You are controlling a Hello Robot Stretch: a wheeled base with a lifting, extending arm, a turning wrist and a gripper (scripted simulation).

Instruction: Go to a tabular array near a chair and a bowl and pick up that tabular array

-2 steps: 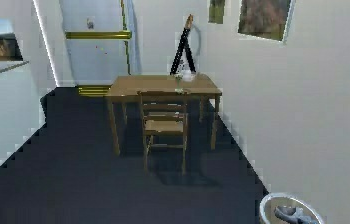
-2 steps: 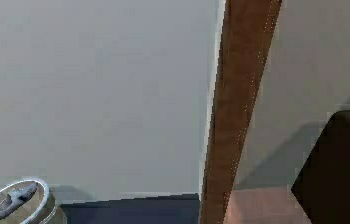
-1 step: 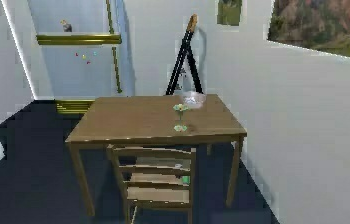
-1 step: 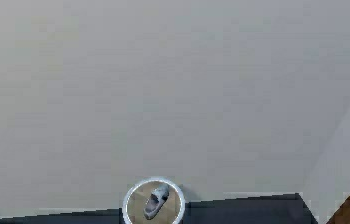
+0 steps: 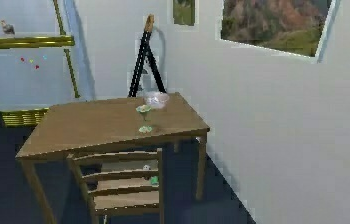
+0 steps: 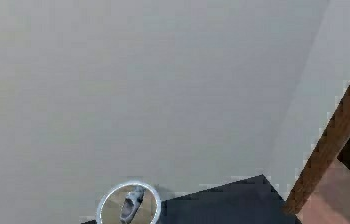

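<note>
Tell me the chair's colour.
The chair is light brown wood, like the table; it is best seen in the forward view.

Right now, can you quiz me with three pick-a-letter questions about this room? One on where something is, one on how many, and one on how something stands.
1. Where is the bowl?
A in a sink
B on the table
C on a shelf

2. A chair stands at the table. How many are there in all?
A one
B three
C five

3. How does the glass stand?
A upside down
B on its side
C upright

Answers:
1 B, it sits on the tabletop, right by the glass.
2 A, just a single one stands at the table's near edge.
3 C, its foot is down on the table and its cup is on top.
</note>
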